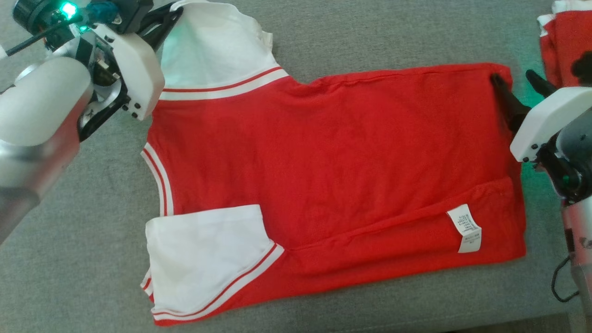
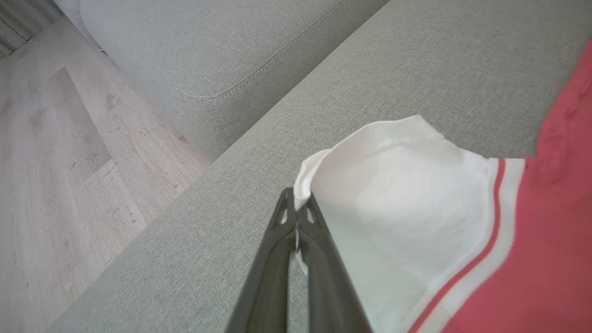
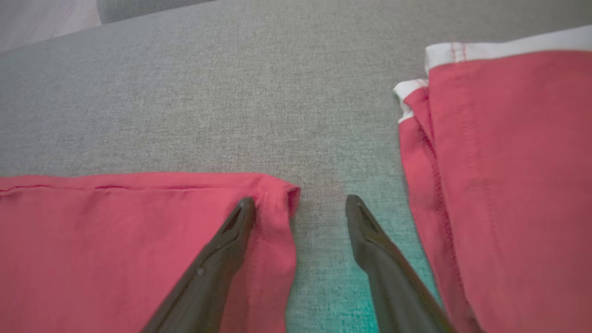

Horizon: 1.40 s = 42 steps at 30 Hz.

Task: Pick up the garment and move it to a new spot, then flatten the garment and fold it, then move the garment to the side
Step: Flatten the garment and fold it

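Left hand (image 2: 296,206), right hand (image 3: 300,202), garment (image 1: 333,152), second garment (image 1: 571,44)

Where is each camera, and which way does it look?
Head: on the robot's head, looking down at the garment on the sofa; left gripper and right gripper show.
Left wrist: on the left arm, along shut fingers pinching the white sleeve.
Right wrist: on the right arm, along open fingers straddling the garment's corner.
Shared: head and left wrist show that sleeve.
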Available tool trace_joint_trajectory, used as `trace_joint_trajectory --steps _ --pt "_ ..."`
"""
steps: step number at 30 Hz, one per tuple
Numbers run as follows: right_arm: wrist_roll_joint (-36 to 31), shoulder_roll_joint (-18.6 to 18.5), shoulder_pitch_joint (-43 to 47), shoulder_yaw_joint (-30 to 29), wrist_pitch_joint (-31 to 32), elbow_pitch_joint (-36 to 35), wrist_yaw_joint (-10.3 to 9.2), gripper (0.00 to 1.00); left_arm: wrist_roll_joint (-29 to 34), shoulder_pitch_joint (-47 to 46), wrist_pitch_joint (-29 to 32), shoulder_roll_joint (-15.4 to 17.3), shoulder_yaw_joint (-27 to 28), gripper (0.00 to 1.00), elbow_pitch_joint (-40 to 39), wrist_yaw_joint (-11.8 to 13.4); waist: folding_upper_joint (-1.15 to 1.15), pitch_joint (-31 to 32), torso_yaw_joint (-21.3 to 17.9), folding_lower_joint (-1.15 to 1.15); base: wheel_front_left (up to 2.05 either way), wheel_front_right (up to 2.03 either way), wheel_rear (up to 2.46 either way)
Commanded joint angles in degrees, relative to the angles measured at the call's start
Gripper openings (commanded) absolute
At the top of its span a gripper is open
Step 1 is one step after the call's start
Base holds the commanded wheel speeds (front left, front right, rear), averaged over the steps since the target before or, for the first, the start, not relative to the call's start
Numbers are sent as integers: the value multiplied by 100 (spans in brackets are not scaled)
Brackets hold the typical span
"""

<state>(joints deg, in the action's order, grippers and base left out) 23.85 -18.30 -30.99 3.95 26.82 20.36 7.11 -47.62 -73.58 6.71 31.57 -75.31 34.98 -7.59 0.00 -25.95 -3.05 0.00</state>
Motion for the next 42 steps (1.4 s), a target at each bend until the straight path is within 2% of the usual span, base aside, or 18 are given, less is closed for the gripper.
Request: trace_joint_trajectory --steps 1,3,6,13,17,24,28,35,42 --pt "47 -134 -81 90 -3 -130 37 95 47 -352 -41 127 203 0 -34 10 0 6 20 0 0 0 0" --pt "94 -178 -153 160 -33 -5 37 72 52 -358 -50 101 200 0 -26 10 0 8 50 0 0 0 0" --pt "129 -278 -247 279 -110 145 37 0 77 -342 -57 75 198 0 -25 10 0 5 96 0 0 0 0" --pt "242 -431 -501 491 -501 262 37 0 211 -337 -232 128 196 0 35 10 0 2 129 0 0 0 0" --pt "298 -419 -747 458 -774 320 37 0 385 -565 -749 155 215 0 286 10 0 -22 112 0 0 0 0" --pt "345 -464 -1240 239 -1196 548 37 0 518 -1002 -1608 -58 464 0 915 105 0 -6 166 0 0 0 0" --pt "401 -509 -1183 207 -1237 658 37 0 297 -944 -1687 -160 528 0 1045 62 0 136 259 0 0 0 0" --pt "465 -573 -747 182 -1283 677 37 0 131 -430 -1660 -73 362 0 671 16 0 440 459 0 0 0 0" --pt "516 -599 1 48 -1340 529 37 0 30 519 -1785 292 283 0 -155 57 0 894 713 0 0 0 0"
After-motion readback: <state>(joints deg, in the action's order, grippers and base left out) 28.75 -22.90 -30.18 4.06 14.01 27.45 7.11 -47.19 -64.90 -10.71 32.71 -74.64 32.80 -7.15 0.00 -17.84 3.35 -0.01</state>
